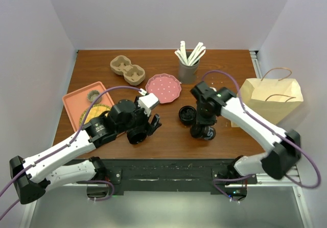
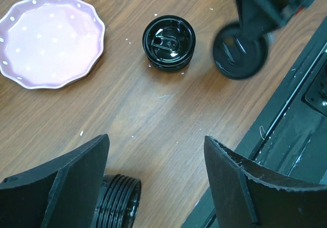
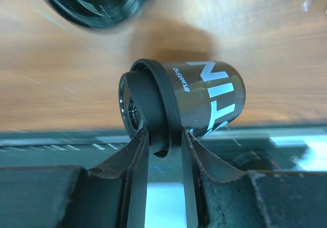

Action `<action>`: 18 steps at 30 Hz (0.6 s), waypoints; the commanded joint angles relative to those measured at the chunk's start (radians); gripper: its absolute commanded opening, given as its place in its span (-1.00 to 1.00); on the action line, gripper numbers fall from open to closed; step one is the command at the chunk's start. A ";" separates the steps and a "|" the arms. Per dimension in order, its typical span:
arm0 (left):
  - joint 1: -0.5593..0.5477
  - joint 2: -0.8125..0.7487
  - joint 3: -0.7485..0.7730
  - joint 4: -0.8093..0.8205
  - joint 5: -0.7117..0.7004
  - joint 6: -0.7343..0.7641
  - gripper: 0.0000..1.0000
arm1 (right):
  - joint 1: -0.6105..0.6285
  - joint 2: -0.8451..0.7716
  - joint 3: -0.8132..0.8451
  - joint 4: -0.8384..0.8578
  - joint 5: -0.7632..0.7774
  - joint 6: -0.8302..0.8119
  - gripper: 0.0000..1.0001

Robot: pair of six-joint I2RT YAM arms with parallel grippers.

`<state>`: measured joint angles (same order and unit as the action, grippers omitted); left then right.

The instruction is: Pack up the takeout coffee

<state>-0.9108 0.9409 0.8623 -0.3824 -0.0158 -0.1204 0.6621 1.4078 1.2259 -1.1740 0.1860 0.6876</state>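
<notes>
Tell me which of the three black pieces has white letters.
The black cup pinched at its rim in the right gripper: white letters run along its side. The black lid beside it and the threaded piece by the left gripper show none.

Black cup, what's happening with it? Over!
Right gripper shut on black cup rim. Left gripper open, empty. Loose lid beside cup.

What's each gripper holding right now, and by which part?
The right gripper pinches the black lettered cup by the thick rim band at its mouth. The left gripper is open, holding nothing.
</notes>
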 commanded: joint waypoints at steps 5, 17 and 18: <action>0.000 0.016 0.076 0.004 -0.023 -0.013 0.60 | -0.136 -0.444 -0.318 0.399 0.006 0.263 -0.52; 0.000 0.045 0.107 -0.102 -0.084 0.027 0.61 | -0.193 -0.734 -0.604 0.629 0.113 0.435 -0.45; -0.002 0.045 0.104 -0.110 -0.093 0.060 0.61 | -0.200 -0.742 -0.632 0.636 0.116 0.452 -0.45</action>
<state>-0.9108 0.9836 0.9298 -0.4526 -0.0570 -0.1162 0.4824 0.7029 0.6586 -0.6746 0.2455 1.0401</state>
